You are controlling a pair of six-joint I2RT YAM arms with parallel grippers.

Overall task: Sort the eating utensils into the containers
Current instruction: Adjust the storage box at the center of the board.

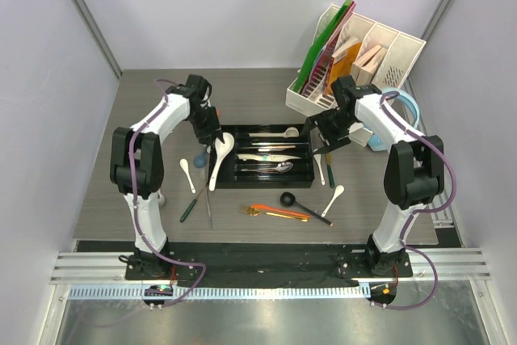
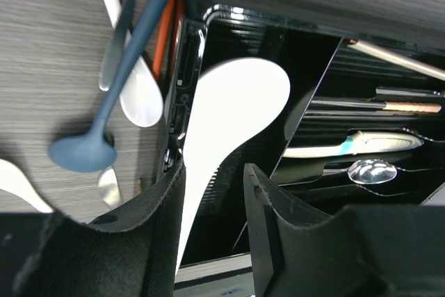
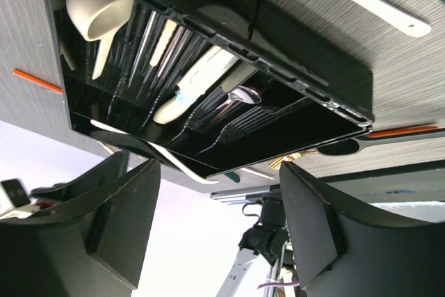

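Note:
The black cutlery tray (image 1: 266, 174) lies mid-table and holds white spoons, steel pieces (image 3: 240, 95) and a ceramic soup spoon (image 3: 97, 8). My left gripper (image 1: 214, 141) hangs over the tray's left end. It is open around a large white spoon (image 2: 236, 95). The spoon's handle runs along the left finger, with a clear gap to the right finger. Its bowl is over the inside of the tray (image 2: 222, 10). My right gripper (image 1: 321, 145) hovers open over the tray's right end (image 3: 334, 85), with nothing between its fingers (image 3: 132, 199).
Loose on the table are a blue spoon (image 2: 83, 152), a white spoon (image 2: 139, 99), orange chopsticks (image 1: 279, 212), a black spoon (image 1: 303, 206), a gold fork (image 1: 254, 211) and a green-handled piece (image 1: 188, 208). A white file organiser (image 1: 355, 58) and light-blue headphones (image 1: 401, 107) stand back right.

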